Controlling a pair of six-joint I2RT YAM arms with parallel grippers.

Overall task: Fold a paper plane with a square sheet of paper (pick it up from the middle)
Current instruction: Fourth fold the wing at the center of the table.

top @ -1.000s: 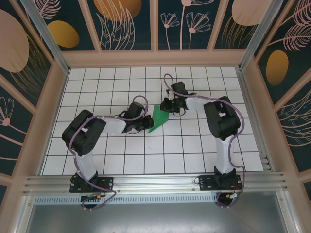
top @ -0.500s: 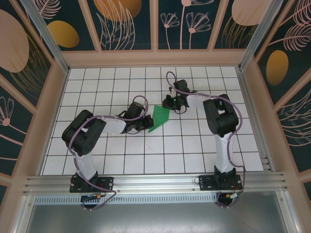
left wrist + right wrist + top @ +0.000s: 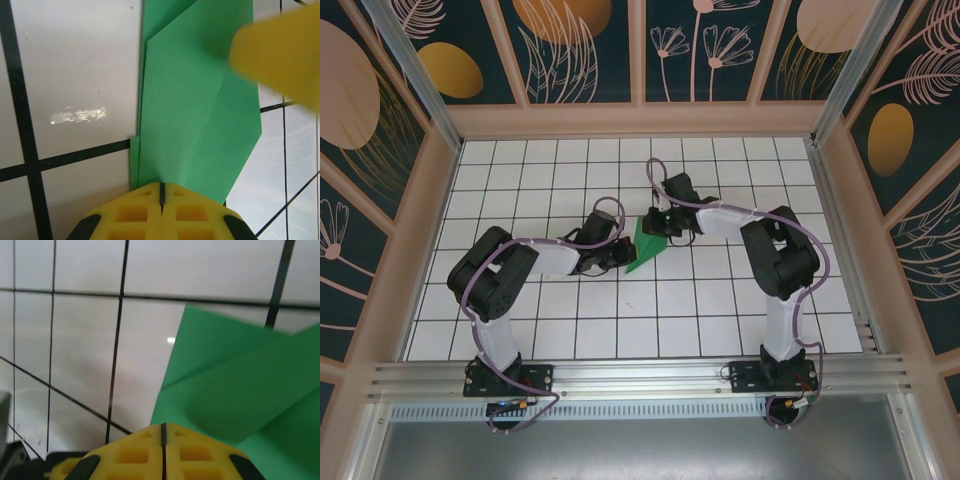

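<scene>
The part-folded green paper sheet [image 3: 645,247] lies flat near the counter's [image 3: 520,330] middle, pinned at its near end by the clenched left claw [image 3: 161,192]; the clenched right claw [image 3: 163,430] is set over its far edge. The crease should be pressed slowly, without dragging.

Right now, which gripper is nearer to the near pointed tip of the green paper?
Left. The left gripper is at the left edge of the green paper, close beside that tip. The right gripper is at its far, wider end.

Paper [image 3: 648,244] lies between left tool [image 3: 621,256] and right tool [image 3: 654,224].
</scene>
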